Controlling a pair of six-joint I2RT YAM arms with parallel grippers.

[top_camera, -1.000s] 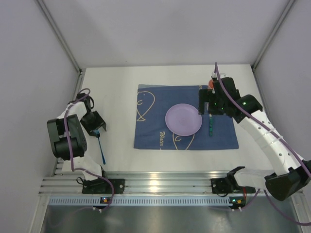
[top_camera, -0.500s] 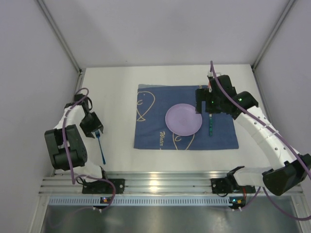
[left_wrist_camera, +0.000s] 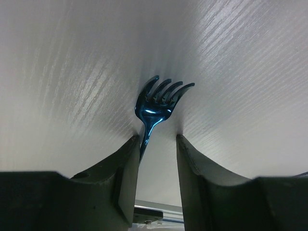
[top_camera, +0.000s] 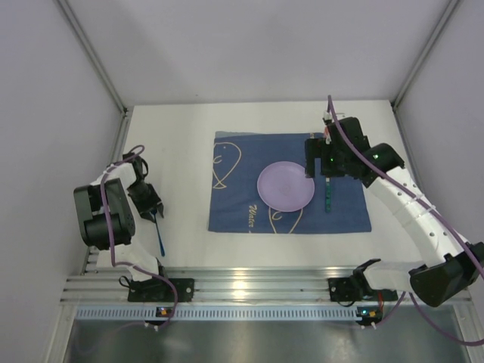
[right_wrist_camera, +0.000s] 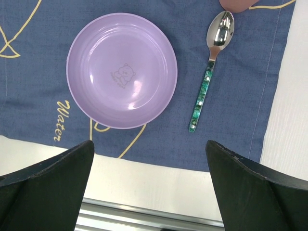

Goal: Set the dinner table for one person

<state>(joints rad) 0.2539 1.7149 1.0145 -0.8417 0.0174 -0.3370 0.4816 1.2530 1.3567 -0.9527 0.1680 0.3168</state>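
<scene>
Left gripper (left_wrist_camera: 157, 140): lowered to the tabletop (top_camera: 181, 125), its jaws part-way apart and astride the neck of a blue fork (left_wrist_camera: 156, 103); the neck lies against one finger, a gap shows at the other, and nothing is clamped. The fork lies flat on the bare tabletop off the left edge of the dark-blue cloth (top_camera: 348, 215), apart from it, tines pointing away from the arm's base. Right gripper (right_wrist_camera: 149, 143): jaws spread wide and holding nothing, poised above the far right part of the cloth. On the cloth, at about its middle, sits an empty purple plate (right_wrist_camera: 121, 77); a spoon (right_wrist_camera: 207, 86) with a green patterned handle lies between the plate and the cloth's right edge, just beside the plate, bowl toward the cloth's far edge. A salmon-pink thing (right_wrist_camera: 236, 4) at the cloth's far right corner is cut off by the wrist view. The white tabletop underlies the cloth and extends past it on every side, with aluminium rails (top_camera: 242, 286) beyond the cloth's near edge
</scene>
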